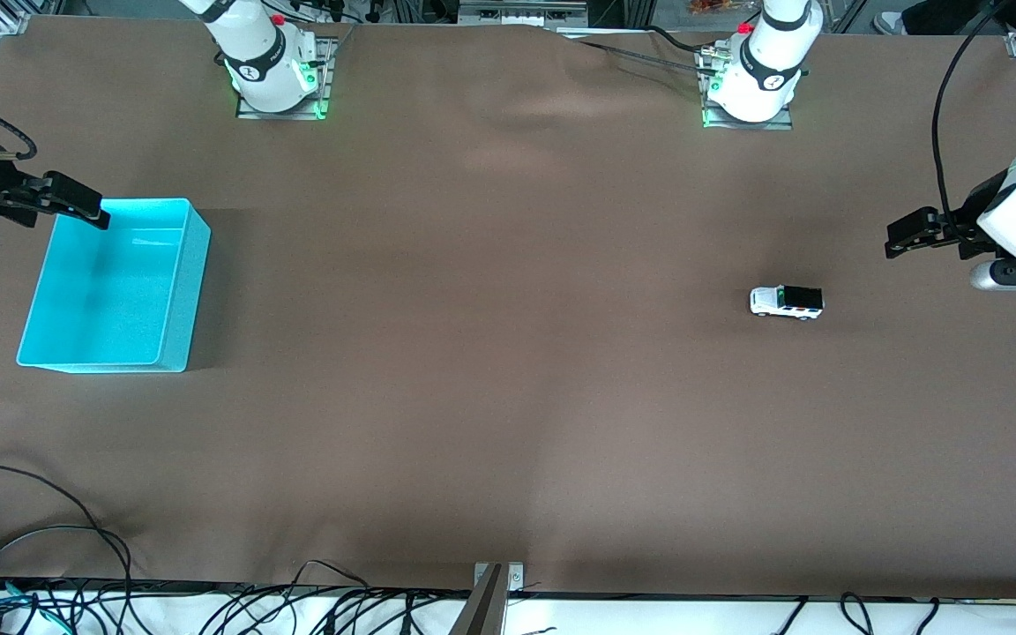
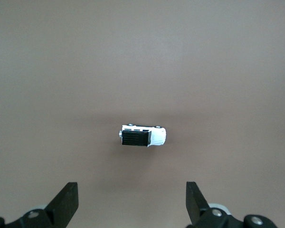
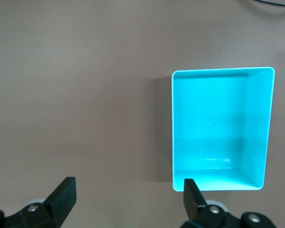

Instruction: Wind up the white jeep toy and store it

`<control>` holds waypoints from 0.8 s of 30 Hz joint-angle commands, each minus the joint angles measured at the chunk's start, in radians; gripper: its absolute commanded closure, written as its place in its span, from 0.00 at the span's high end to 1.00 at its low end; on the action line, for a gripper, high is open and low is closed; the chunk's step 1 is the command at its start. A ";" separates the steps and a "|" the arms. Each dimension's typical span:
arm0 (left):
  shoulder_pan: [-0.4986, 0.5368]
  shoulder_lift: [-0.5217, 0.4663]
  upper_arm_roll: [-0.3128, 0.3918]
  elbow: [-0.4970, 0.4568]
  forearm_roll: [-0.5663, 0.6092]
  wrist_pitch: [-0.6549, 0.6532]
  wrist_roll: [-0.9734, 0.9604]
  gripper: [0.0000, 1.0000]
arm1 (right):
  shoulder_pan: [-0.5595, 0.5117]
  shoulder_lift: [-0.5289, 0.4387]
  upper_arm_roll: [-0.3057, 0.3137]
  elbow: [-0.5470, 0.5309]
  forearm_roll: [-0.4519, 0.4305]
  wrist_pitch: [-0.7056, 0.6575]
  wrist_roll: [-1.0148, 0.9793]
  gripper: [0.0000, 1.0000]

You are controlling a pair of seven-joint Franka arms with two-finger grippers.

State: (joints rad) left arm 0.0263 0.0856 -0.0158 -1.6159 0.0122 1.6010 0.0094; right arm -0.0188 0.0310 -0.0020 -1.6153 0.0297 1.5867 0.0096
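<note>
While both hands hang spread and empty, nothing is done: white jeep toy (image 1: 787, 302) sits unwound on the desk (image 1: 490, 397), well apart from the blue bin (image 1: 186, 291); left hand (image 1: 905, 236) near jeep, right hand (image 1: 76, 205) over bin.

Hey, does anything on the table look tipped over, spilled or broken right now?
Nothing stands out. The white jeep toy sits upright on its wheels on the brown table cover, and the turquoise bin stands upright and empty. Both hands are open, touching nothing.
</note>
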 commanded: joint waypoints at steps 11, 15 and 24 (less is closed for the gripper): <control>0.006 -0.001 0.002 0.002 -0.018 0.000 0.020 1.00 | 0.000 0.001 -0.001 0.014 -0.005 -0.007 -0.013 1.00; 0.004 0.000 0.002 0.002 -0.017 0.000 0.020 1.00 | 0.000 0.001 -0.001 0.014 -0.004 -0.007 -0.013 1.00; 0.006 0.013 0.002 0.005 -0.017 0.000 0.021 1.00 | 0.000 0.001 -0.001 0.015 -0.004 -0.002 -0.013 1.00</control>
State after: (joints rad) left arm 0.0265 0.0901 -0.0158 -1.6159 0.0122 1.6010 0.0094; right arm -0.0188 0.0310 -0.0020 -1.6153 0.0297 1.5873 0.0096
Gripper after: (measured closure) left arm 0.000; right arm 0.000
